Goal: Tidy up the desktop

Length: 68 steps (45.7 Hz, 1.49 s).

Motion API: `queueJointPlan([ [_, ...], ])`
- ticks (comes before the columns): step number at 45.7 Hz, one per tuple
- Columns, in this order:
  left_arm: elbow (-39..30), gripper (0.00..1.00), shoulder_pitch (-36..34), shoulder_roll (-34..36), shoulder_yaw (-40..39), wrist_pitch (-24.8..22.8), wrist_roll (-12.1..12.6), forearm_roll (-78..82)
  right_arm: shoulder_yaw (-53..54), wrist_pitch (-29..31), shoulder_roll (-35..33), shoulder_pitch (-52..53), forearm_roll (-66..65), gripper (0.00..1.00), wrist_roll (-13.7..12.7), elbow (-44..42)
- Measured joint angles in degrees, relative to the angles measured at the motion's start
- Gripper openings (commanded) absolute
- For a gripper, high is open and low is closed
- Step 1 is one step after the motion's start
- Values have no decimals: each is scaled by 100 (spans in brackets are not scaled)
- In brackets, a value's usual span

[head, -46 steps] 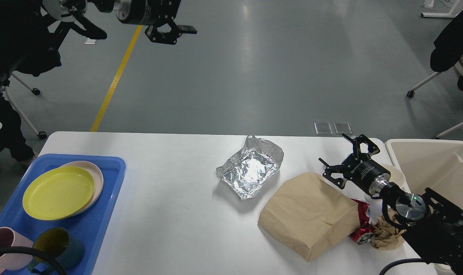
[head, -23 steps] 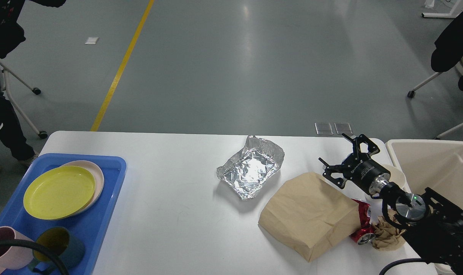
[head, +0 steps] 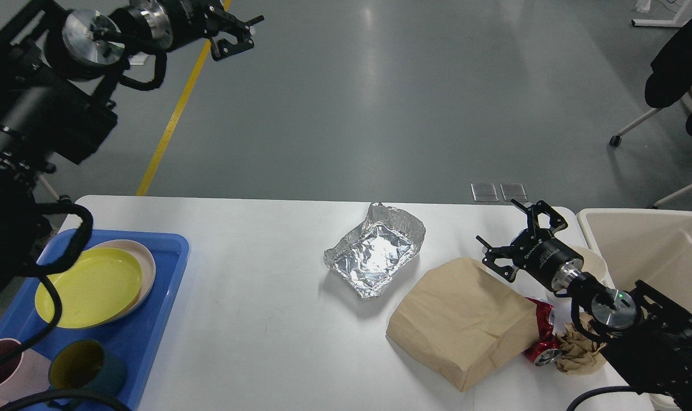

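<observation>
white desktop (head: 254, 319), rounded corners, smooth, littered

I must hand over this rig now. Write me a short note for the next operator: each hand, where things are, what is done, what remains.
Left hand: raised high over the floor, far left, holding nothing; open.
Right hand: open, empty, above the desktop by the brown paper bag.
Blue tray, left: yellow plate stacked on a beige one, pink cup, dark green cup.
Left to clear: foil at centre, the bag, crushed red can, crumpled brown paper.
Beige bin stands at right.
</observation>
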Motion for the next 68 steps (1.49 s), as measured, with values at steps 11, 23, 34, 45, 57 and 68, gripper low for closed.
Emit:
queueJointPlan([
  [11, 0, 97, 777, -578, -1049, 2, -9, 34, 0, 0, 0, -1, 0, 100, -3, 0],
  [23, -1, 97, 1663, -588, -1103, 2, -9, 30, 0, 0, 0, -2, 0, 100, 0, 0],
  [34, -1, 97, 2268, -746, -1117, 2, -9, 32, 0, 0, 0, -2, 1, 100, 2, 0],
  [45, -3, 97, 3119, -940, -1162, -30, -132, 20, 0, 0, 0, -2, 0, 100, 2, 0],
  [57, -14, 97, 3325, -997, -1416, -425, -577, -15, 0, 0, 0, -2, 0, 100, 2, 0],
  [68, -13, 97, 3648, -1060, -1625, -1096, -1592, -19, 0, 0, 0, -2, 0, 100, 2, 0],
])
